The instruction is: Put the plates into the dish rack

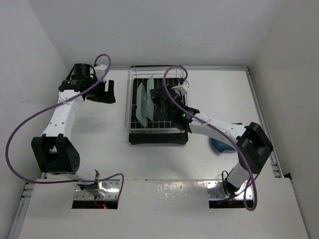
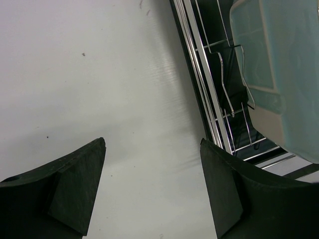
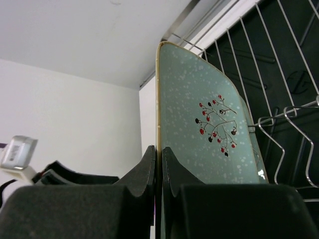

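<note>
Black right gripper (image 3: 158, 155) clamped tight on rim of pale mint-green rounded-rectangular plate (image 3: 199, 129), upright in chrome wire dish rack (image 1: 130, 94) toward desk's far edge. Beside rack, left gripper (image 2: 152, 149), wide open, empty.

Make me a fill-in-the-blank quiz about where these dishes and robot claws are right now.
____ pale mint-green rounded-rectangular plates stand in the chrome wire dish rack, one pinched by the right gripper.
The left gripper is ____ and holds nothing.
The dark blue roundish plate lies on the white table outside the rack, partly under the ____ arm.
Missing words: two; open; right.
</note>
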Robot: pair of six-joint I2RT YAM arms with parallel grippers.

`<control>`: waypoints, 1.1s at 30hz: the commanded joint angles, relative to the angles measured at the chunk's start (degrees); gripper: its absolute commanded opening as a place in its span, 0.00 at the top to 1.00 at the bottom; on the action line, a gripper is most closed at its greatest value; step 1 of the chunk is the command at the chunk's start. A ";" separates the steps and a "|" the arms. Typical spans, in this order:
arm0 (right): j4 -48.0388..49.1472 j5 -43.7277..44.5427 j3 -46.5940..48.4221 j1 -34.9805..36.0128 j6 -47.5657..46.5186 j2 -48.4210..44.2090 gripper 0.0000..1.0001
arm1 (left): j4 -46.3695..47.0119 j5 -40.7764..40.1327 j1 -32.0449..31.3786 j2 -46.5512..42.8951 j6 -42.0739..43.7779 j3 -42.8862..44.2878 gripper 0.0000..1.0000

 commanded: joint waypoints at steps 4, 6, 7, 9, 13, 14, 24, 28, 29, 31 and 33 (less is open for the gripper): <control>10.23 3.75 2.54 0.46 1.78 -0.40 1.00 | 0.89 1.22 0.75 -2.77 -0.28 -0.59 0.19; 10.67 4.54 1.93 0.90 0.38 -0.39 1.00 | 0.89 1.22 0.75 -2.77 -0.28 -0.59 0.19; 10.59 5.50 1.75 0.73 -0.15 -0.57 1.00 | 0.89 1.22 1.27 -2.77 -0.28 -0.59 0.19; 10.85 6.03 0.87 1.16 -1.03 -0.92 1.00 | 0.89 1.22 1.27 -2.77 -0.28 -0.59 0.19; 11.81 7.09 -0.27 0.90 -1.91 -1.53 1.00 | 0.89 1.22 1.27 -2.77 -0.28 -0.59 0.19; 12.08 7.53 -0.19 1.08 -2.35 -1.54 1.00 | 0.89 1.22 1.27 -2.77 -0.28 -0.59 0.19; 9.01 6.74 -0.80 1.60 -0.07 0.65 1.00 | 0.89 1.22 1.27 -2.77 -0.28 -0.59 0.19; 7.34 6.04 0.60 1.52 -0.15 2.50 1.00 | 0.89 1.22 1.27 -2.77 -0.28 -0.59 0.19; 6.20 5.78 1.04 1.60 -0.42 2.94 1.00 | 0.89 1.22 1.27 -2.77 -0.28 -0.59 0.19; 4.36 5.77 2.35 1.69 -2.08 4.61 1.00 | 0.89 1.22 1.27 -2.77 -0.28 -0.59 0.19; 3.91 5.51 3.94 1.87 -3.93 5.75 1.00 | 0.89 1.22 1.27 -2.77 -0.28 -0.59 0.19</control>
